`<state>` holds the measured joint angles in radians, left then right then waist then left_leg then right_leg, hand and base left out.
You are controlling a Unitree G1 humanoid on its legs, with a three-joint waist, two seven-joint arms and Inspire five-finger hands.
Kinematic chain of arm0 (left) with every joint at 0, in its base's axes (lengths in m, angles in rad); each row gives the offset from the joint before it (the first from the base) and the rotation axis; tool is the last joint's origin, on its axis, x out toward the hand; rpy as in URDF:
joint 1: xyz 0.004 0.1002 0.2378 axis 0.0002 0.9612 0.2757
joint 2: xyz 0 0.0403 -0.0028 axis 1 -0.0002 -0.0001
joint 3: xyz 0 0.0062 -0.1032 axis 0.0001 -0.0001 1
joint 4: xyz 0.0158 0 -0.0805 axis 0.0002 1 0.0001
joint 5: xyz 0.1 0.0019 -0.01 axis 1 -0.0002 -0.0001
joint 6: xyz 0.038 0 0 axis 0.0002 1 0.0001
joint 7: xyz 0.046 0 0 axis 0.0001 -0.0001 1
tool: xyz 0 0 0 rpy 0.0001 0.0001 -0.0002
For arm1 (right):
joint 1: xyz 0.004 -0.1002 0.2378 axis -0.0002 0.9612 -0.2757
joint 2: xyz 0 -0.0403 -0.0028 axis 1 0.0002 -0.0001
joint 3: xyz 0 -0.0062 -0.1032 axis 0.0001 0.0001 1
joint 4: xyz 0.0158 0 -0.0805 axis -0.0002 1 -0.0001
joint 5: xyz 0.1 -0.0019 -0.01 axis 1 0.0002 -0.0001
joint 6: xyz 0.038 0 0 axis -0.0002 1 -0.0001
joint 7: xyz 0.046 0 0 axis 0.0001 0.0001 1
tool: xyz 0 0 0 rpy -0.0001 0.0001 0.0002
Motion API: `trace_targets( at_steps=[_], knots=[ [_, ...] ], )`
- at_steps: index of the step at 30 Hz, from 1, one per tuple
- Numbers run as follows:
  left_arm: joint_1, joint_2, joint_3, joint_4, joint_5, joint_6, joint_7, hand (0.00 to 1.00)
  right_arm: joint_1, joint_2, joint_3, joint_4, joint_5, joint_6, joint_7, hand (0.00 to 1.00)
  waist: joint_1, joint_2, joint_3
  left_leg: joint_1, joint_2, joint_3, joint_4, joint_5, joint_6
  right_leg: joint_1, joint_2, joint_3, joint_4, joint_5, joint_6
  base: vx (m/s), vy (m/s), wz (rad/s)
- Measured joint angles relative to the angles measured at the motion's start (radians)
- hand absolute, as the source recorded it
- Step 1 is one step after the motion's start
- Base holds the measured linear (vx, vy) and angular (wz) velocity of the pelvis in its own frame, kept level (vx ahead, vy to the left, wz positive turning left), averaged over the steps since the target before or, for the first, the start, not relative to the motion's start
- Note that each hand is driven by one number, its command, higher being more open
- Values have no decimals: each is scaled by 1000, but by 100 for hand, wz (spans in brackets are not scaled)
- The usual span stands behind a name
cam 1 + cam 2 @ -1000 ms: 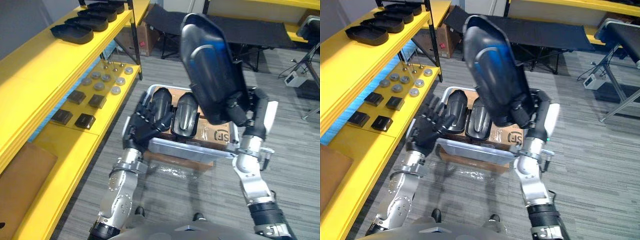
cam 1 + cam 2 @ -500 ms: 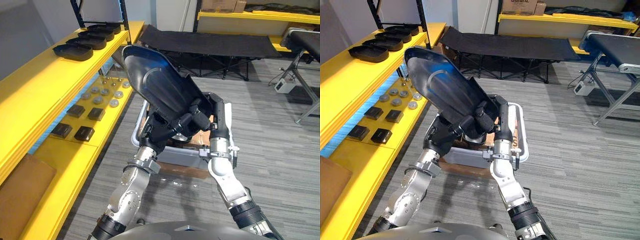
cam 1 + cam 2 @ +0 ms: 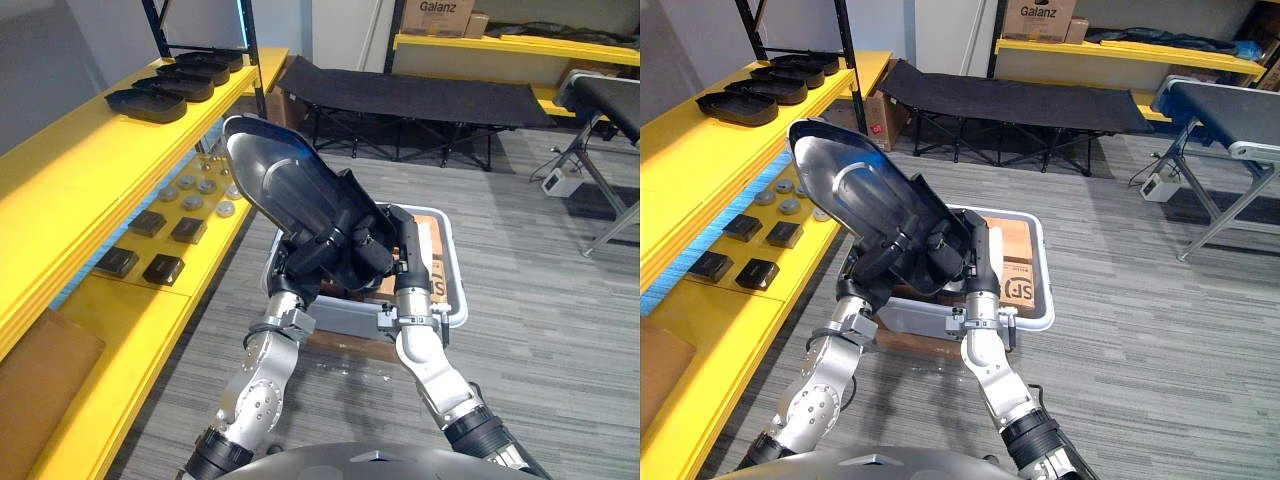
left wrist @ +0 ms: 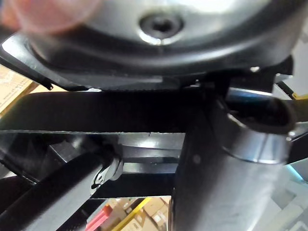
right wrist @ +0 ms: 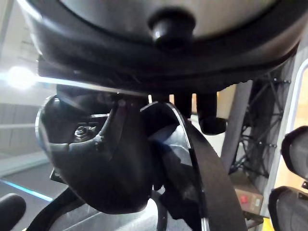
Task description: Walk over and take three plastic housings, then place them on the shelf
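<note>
The right robot hand (image 3: 362, 243) is clenched round the lower end of one black plastic housing (image 3: 275, 175), while the left robot hand (image 3: 308, 265) sits beneath the same end; its fingers are hidden under the part, so its state cannot be told. The housing is held well clear of the grey tray (image 3: 452, 275), tilted with its far end raised toward the yellow shelf (image 3: 60, 170) on the robot's left. Two-handed support probably suits a part this long and broad, and the tilt appears to aim it at the upper level.

Count: one housing in hand and four more housings (image 3: 147, 103) in a row on the shelf's upper level. The lower level carries four black square blocks (image 3: 163, 268) and several round metal discs (image 3: 226, 208). The held part hides much of the tray's contents.
</note>
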<state>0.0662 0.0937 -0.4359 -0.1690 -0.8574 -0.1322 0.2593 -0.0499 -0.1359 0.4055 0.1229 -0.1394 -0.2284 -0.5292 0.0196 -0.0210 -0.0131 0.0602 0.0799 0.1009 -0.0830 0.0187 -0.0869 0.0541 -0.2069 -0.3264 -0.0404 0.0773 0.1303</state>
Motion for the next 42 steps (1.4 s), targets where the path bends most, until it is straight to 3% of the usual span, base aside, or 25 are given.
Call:
trace_targets(
  at_steps=[5, 10, 11, 15, 19, 24, 28, 34, 38, 42],
  knots=[
    [0, -10, 51, 29, 0, -20, 57, 0, 10, 1, 39, -3, -2, -48, -9, 0, -17, -1, -4, 0, 0, 1, -1, 1, -1, 1, 0, 0, -2, 0, 0, -6, -2, 0],
    [0, -10, 49, 61, 5, -56, 76, 0, 20, 27, 58, -7, -10, -48, -22, 0, -23, -1, -25, -2, 0, 1, -1, 1, -1, 2, 0, -1, -8, 0, 0, 0, 0, 0],
    [0, -10, 47, 61, 6, -60, 80, 0, 22, 29, 59, -7, -10, -48, -23, 100, -23, -1, -27, -2, 0, 1, -1, 1, -1, 2, 0, -1, -8, 0, 0, 0, 0, 0],
    [-1, -17, 48, 61, 50, -79, 115, 0, 31, 30, 73, -21, -15, -50, -23, 100, -26, -4, -32, -1, 0, 2, -1, 1, -1, 3, 0, -1, -10, 0, 0, 0, 0, 0],
    [-14, -18, 47, 61, 198, -80, 163, 0, 46, 29, 84, -20, -18, -43, -15, 100, -25, -5, -33, -2, 0, 3, -1, 1, -1, 2, 0, -1, -10, 0, 0, 0, 0, 0],
    [-39, -18, 57, 59, 600, -77, 245, 0, 63, 25, 73, -21, 33, -35, 38, 100, -27, -7, -34, 0, 0, 7, 0, 1, -2, 1, 1, 2, -10, 0, 0, 0, 0, 0],
    [-58, -18, 64, 58, 800, -57, 287, 0, 74, 19, 39, -33, 87, -35, 83, 100, -27, -7, -34, 1, 1, 9, 0, 0, -2, 0, 1, 4, -10, 0, 0, 0, 0, -1],
    [-58, -15, 79, -12, 1054, -36, 314, 0, 77, -19, -30, -67, 227, 6, 190, 100, -27, -7, -34, 4, 3, 21, 0, -4, -6, -4, 4, 16, -10, 0, 0, -1, -1, -5],
    [-59, 12, 78, -74, 1193, -16, 313, 0, 102, -23, -58, -196, 426, 10, 278, 100, -28, -6, -33, 17, 9, 42, 0, -12, -9, -6, 11, 37, -10, 0, -1, -5, -13, -16],
    [-58, 44, 107, -72, 1212, 6, 312, 0, 162, -21, -126, -319, 613, -1, 453, 100, -44, -6, -31, 18, 15, 62, 12, -26, -10, -11, 16, 60, -12, 0, -1, -8, -9, -15]
  ],
)
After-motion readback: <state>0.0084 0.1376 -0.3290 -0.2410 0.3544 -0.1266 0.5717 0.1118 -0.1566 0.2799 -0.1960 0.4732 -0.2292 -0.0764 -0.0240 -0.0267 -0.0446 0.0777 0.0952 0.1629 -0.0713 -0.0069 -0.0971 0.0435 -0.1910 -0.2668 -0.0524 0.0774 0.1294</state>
